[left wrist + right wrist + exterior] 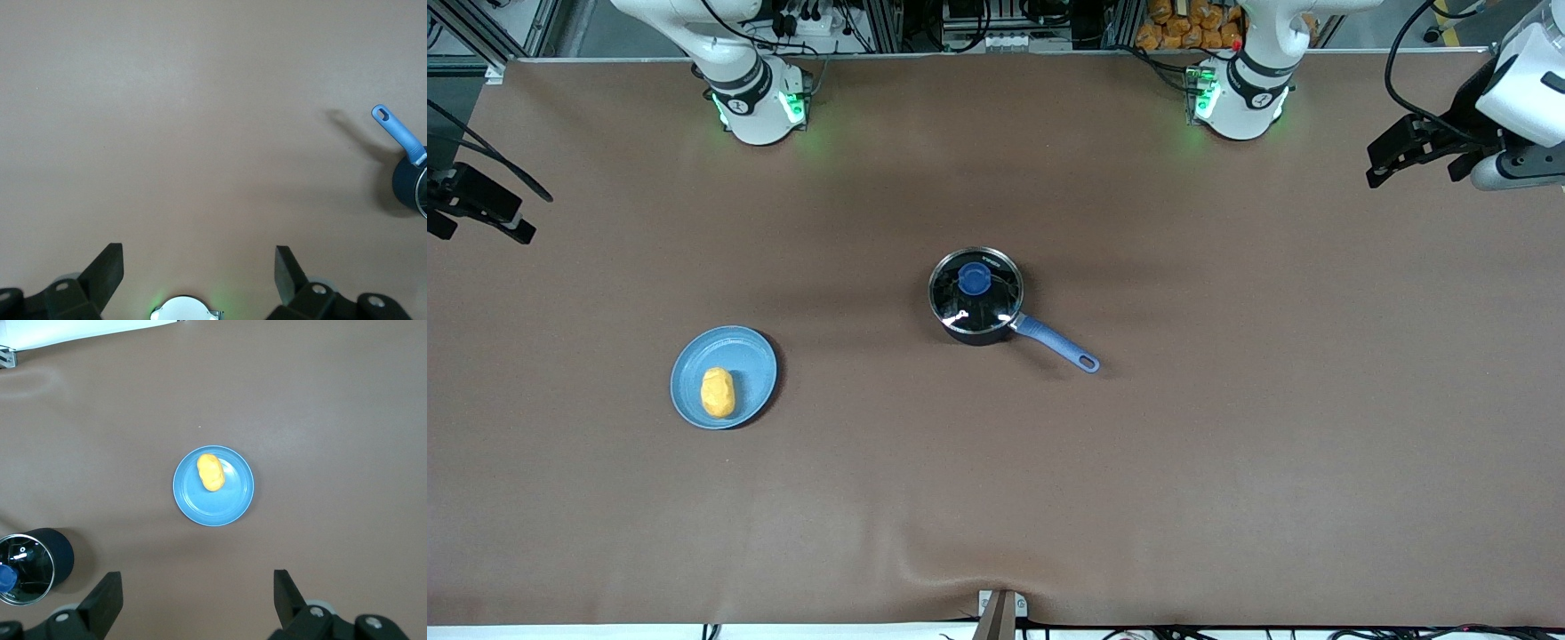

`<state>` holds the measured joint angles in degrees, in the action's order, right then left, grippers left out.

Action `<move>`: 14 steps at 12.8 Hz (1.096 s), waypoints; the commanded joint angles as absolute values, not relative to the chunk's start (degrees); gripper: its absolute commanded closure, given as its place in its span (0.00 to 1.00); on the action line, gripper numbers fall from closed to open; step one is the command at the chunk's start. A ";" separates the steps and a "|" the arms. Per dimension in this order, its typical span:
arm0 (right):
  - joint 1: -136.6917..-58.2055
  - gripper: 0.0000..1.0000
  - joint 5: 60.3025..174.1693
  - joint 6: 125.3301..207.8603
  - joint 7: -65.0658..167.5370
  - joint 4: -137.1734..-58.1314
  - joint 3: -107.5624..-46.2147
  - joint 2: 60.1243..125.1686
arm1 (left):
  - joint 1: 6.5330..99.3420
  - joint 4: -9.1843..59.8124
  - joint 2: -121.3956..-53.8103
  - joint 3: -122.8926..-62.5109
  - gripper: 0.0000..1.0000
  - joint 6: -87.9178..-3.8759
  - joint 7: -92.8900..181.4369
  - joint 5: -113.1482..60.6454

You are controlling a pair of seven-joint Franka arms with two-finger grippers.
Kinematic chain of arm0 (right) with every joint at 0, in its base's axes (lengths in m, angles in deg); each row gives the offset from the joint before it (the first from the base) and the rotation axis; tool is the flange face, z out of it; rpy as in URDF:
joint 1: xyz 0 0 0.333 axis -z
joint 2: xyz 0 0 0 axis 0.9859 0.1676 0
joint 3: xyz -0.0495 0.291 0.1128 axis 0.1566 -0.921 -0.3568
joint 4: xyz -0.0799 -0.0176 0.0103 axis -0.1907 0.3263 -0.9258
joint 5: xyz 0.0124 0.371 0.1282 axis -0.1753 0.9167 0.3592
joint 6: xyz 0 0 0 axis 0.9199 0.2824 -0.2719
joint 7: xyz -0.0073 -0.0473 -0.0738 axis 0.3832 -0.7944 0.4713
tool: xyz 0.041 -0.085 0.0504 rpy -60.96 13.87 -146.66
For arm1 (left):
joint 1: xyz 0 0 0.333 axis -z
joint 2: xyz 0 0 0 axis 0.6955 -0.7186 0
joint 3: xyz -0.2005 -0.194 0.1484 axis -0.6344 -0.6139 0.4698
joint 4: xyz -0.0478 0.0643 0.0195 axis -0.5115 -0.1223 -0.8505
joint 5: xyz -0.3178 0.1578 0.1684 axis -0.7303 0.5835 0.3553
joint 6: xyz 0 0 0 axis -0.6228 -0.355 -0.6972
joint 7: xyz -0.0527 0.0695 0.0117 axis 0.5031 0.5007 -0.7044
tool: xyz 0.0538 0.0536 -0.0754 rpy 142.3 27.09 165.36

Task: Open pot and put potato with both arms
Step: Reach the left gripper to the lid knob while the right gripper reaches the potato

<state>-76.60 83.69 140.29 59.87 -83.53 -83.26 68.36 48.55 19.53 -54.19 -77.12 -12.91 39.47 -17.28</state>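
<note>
The black pot [975,298] stands mid-table with its glass lid and blue knob [974,278] on; its blue handle [1056,344] points toward the left arm's end and the front camera. The potato [718,392] lies on a light-blue plate [747,360], toward the right arm's end. My left gripper [1392,156] hangs open and empty over the left arm's end of the table; its wrist view [199,267] shows the pot's side [405,187] and handle [399,132]. My right gripper [489,212] hangs open and empty over the right arm's end; its wrist view [198,590] shows potato [211,472], plate [223,503] and pot [30,567].
The brown table mat [1227,427] stretches around the pot and plate. The two arm bases [760,102] [1240,98] stand at the edge farthest from the front camera. A small bracket [1000,609] sits at the edge nearest that camera.
</note>
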 commanded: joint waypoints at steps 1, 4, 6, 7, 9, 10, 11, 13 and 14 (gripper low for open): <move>-76.13 0.00 84.08 140.79 59.61 -82.65 -83.39 68.65 | 47.85 19.12 -53.28 -77.10 0.00 -11.62 40.09 -18.23; -76.39 0.00 84.34 140.53 59.34 -82.74 -83.48 68.74 | 47.31 18.25 -53.80 -77.45 0.00 -11.53 40.35 -18.14; -77.10 0.00 84.26 140.71 58.30 -82.74 -83.66 69.00 | 47.66 16.31 -55.38 -77.54 0.00 -11.26 40.27 -17.62; -77.27 0.00 84.26 140.89 58.20 -82.74 -83.66 70.57 | 48.10 16.30 -55.91 -77.80 0.00 -11.18 40.27 -18.13; -78.15 0.00 84.26 141.58 58.20 -83.00 -83.66 75.22 | 50.20 16.13 -58.01 -78.94 0.00 -11.26 39.83 -18.23; -78.41 0.00 84.34 142.02 58.11 -83.35 -83.74 77.33 | 51.43 16.13 -59.24 -79.99 0.00 -11.96 39.39 -18.05; -78.76 0.00 84.61 142.12 58.11 -83.53 -83.83 79.62 | 52.49 16.04 -61.26 -81.48 0.00 -13.79 39.21 -18.14; -80.08 0.00 85.40 145.00 58.03 -84.49 -83.74 83.84 | 55.21 16.22 -65.39 -85.52 0.00 -18.54 36.07 -17.88; -80.52 0.00 85.49 148.67 58.03 -86.76 -83.83 85.08 | 56.62 16.13 -67.67 -86.67 0.00 -20.82 30.91 -17.53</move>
